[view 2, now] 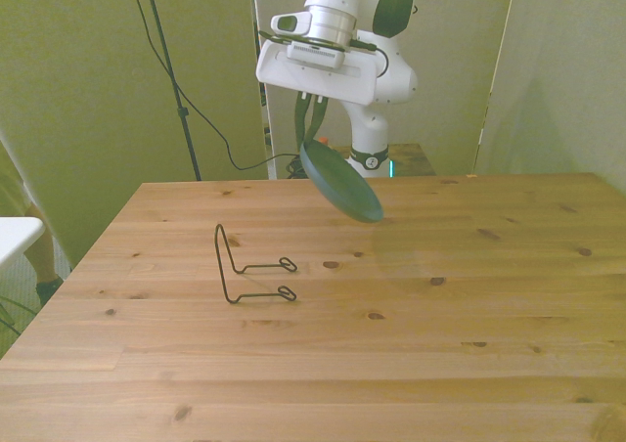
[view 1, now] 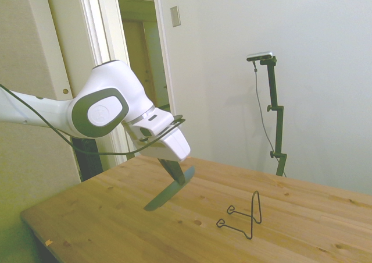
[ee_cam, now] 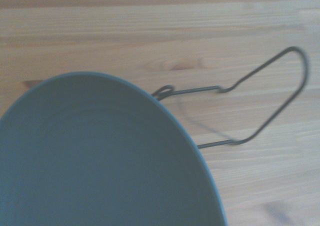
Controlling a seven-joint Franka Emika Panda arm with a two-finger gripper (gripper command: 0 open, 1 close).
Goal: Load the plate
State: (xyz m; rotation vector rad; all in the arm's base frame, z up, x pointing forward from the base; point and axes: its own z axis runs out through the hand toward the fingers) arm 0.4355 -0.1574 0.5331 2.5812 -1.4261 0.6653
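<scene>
The dark green plate hangs tilted in the air above the table, held by its upper rim in my gripper, which is shut on it. From the side, the plate shows edge-on, slanting down toward the wood without touching it. In the wrist view the plate fills the lower left of the picture, with the wire stand beyond its rim. The thin black wire stand sits on the table toward the front view's left of the plate, nearer the camera; in the side view the stand is to the plate's right.
The wooden table has its near-left corner in the side view. A doorway opens behind the arm. At the front view's left edge a white object stands beside the table.
</scene>
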